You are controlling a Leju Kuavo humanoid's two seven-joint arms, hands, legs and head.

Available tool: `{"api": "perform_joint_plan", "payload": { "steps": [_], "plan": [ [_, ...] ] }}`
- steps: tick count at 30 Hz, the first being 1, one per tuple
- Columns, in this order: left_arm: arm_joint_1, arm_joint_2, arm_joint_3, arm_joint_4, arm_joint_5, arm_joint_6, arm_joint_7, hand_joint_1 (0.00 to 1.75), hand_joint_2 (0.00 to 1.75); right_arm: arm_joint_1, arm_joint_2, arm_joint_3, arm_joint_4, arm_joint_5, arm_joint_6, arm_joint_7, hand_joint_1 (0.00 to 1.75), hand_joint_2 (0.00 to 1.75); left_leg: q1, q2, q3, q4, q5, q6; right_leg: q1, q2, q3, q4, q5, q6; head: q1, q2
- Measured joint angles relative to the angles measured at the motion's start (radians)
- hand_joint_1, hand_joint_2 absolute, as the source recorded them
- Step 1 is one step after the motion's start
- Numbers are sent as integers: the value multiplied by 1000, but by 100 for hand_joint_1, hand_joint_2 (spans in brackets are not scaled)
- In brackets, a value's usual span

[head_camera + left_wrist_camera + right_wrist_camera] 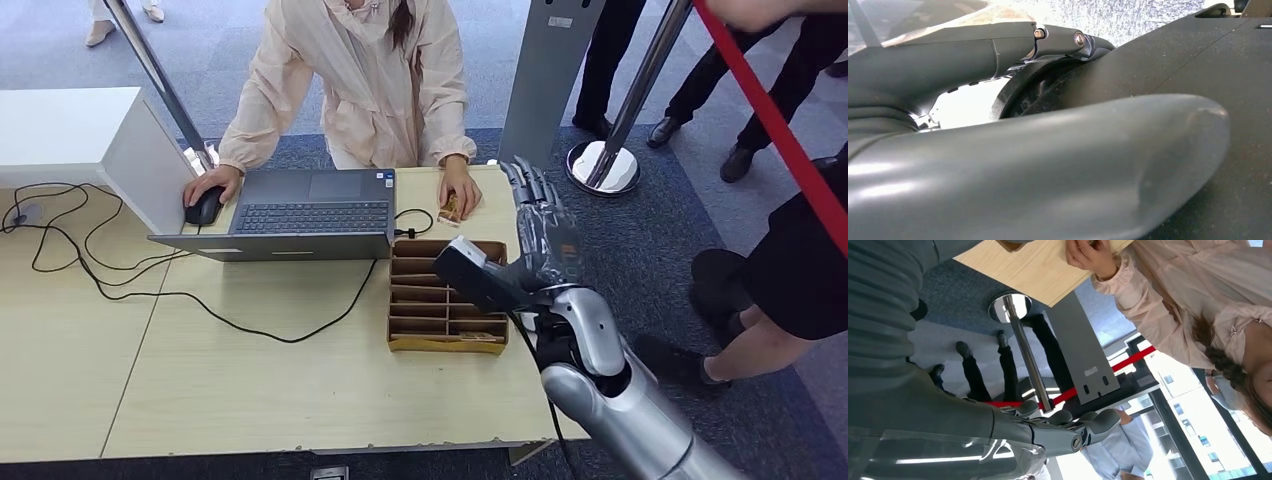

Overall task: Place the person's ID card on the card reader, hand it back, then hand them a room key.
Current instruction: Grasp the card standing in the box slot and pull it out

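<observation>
Right hand (535, 225) is raised at the table's (250, 390) right edge, fingers straight and spread, palm empty, pointing toward 12 o'clock. Left hand (1048, 165): the wrist view is pressed against dark surfaces, and you cannot tell whether its fingers are released or clenched.

The card (450, 208) sits under the person's hand (460, 195) on the far table edge, at about 11 o'clock from your right hand and near it. Only a small brownish corner shows, so you cannot confirm it is the ID.

Handling, as a judgement: expect it thin, stiff, light and slick. Flat on the wood it gives you no edge to get under. Better to take it from the person's fingers by a free short edge, pinched between thumb and a finger, flat faces against the pads. Keep the pinch modest; it may skid or flex out.

The slotted tray (445, 300) lies at 9 o'clock from your hand, just beside it. The laptop (300, 215) and its cable (200, 300) are further left. No reader is identifiable.
</observation>
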Motion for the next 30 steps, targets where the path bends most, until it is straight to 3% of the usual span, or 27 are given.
{"api": "perform_joint_plan", "payload": {
  "steps": [7, 12, 19, 26, 28, 30],
  "plan": [
    [4, 0, 13, 0, -12, 9, -4, 0, 0, 48, -87, -38, -96, -58, 85, -1, 1, 175, 0, 0, 0, 0, 0, 0, 0, 0, 0, 0, 0, 0, 0, 0],
    [5, 0, 19, 0, -18, 11, -5, 0, 0, 81, -135, -56, -137, -63, 125, 0, 13, 175, 0, 0, 0, 0, 0, 0, 0, 0, 0, 0, 0, 0, 0, 0],
    [6, 0, 26, 0, -18, 13, -6, 0, 0, 113, -181, -61, -172, -82, 203, 6, 34, 175, 0, 0, 0, 0, 0, 0, 0, 0, 0, 0, 0, 0, 0, 0],
    [6, 0, 30, 0, -18, 13, -9, 0, 0, 125, -212, -39, -187, -154, 310, 21, 75, 175, 0, 0, 0, 0, 0, 0, 0, 0, 0, 0, 0, 0, 0, 0],
    [6, 0, 31, 0, -18, 13, -9, 0, 0, 125, -219, -30, -188, -169, 326, 28, 71, 175, 0, 0, 0, 0, 0, 0, 0, 0, 0, 0, 0, 0, 0, 0],
    [6, 0, 31, 0, -18, 13, -9, 0, 0, 125, -224, -21, -190, -180, 335, 34, 55, 175, 0, 0, 0, 0, 0, 0, 0, 0, 0, 0, 0, 0, 0, 0]
  ]
}}
